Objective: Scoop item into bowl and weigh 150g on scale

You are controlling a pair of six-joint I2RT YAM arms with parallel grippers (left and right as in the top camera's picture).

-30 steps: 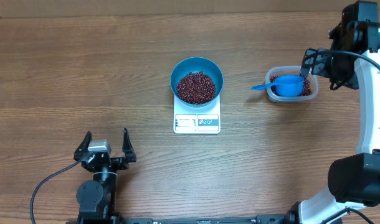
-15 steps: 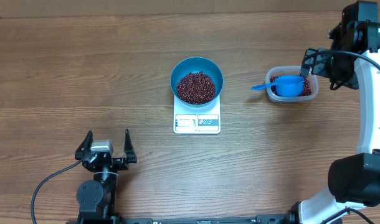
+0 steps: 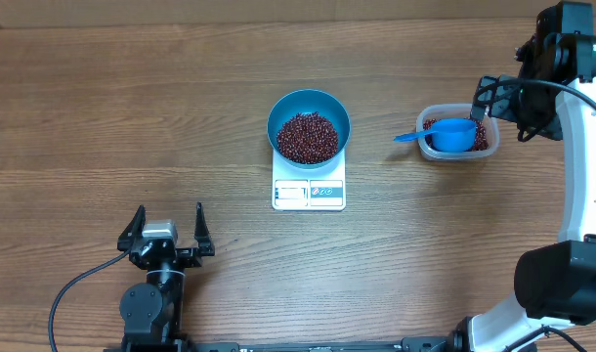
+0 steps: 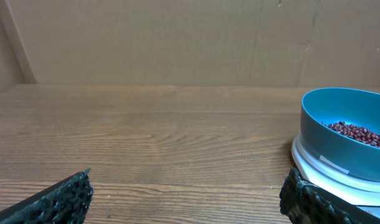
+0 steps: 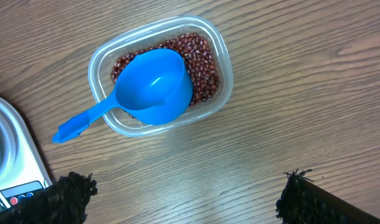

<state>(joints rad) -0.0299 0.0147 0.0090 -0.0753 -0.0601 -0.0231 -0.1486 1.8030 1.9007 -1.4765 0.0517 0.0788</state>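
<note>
The teal-blue bowl (image 3: 282, 108) stands on the white scale (image 3: 309, 194) at mid-table, with dark red-brown beans (image 3: 308, 137) heaped inside it. The left wrist view shows the bowl (image 4: 332, 127) and scale (image 4: 324, 163) at the right edge. My left gripper (image 3: 168, 217) rests near the front left, open and empty, well clear of the scale. My right gripper (image 3: 486, 101) hangs open and empty just right of the clear tub (image 3: 458, 157). In the right wrist view its fingers (image 5: 71, 193) frame bare wood below the tub (image 5: 222, 68).
A blue scoop (image 3: 445, 134) lies in the clear tub on more beans (image 5: 201, 57), its handle sticking out left toward the scale. A cardboard wall (image 4: 177, 37) backs the table. The right arm's white body (image 3: 581, 176) runs along the right edge.
</note>
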